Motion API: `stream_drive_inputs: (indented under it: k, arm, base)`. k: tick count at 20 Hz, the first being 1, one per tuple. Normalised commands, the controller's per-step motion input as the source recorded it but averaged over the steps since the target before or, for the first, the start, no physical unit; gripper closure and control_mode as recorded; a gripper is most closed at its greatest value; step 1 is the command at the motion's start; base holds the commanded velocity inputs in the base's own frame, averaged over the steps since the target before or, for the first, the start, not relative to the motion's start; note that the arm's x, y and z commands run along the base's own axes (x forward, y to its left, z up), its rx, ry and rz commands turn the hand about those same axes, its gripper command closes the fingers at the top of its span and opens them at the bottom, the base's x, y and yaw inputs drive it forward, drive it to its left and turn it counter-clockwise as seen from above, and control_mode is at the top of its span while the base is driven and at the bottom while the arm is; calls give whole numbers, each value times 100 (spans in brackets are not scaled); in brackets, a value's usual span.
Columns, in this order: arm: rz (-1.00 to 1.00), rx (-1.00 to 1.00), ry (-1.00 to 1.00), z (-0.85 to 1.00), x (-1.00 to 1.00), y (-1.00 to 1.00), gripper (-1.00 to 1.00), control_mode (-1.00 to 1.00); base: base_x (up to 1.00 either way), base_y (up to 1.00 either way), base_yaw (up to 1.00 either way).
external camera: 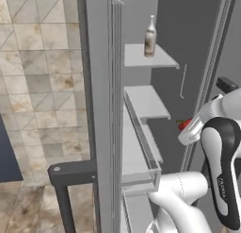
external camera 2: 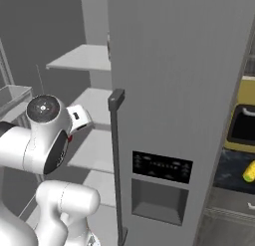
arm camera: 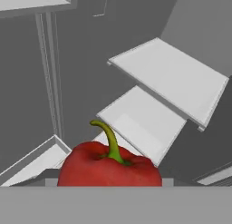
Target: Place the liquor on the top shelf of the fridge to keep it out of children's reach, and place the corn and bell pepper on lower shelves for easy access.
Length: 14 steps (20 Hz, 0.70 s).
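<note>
The fridge (external camera 2: 174, 80) stands open, and my arm reaches into its dark grey inside. The liquor (external camera: 150, 37) stands upright on the top shelf (external camera: 139, 57). My gripper (external camera: 184, 127) is shut on the red bell pepper (arm camera: 110, 166), which hangs in the air above the lower shelves (arm camera: 142, 123); the pepper hides my fingers in the hand view. Its green stem points up toward a higher shelf (arm camera: 174, 78). The yellow corn (external camera 2: 248, 171) lies on the counter outside, right of the fridge door.
Clear-walled door bins (external camera: 143, 152) line the open left door, close beside my arm. The closed right door carries a dark handle (external camera 2: 117, 160) and a black dispenser panel (external camera 2: 162, 166). A yellow toaster oven (external camera 2: 244, 115) stands behind the corn.
</note>
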Motion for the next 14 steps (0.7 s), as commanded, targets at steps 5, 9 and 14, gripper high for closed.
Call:
stream_drive_inputs:
  k: [5,9,14]
  arm:
    - [0,0,0,0,0,0,100,100]
    - [-4,-3,-2,0,11,13,100,-100]
    - [-14,-6,-6,0,54,35,100,-100]
  base:
    - [62,25,-19]
    - [36,33,-13]
    - [0,0,0]
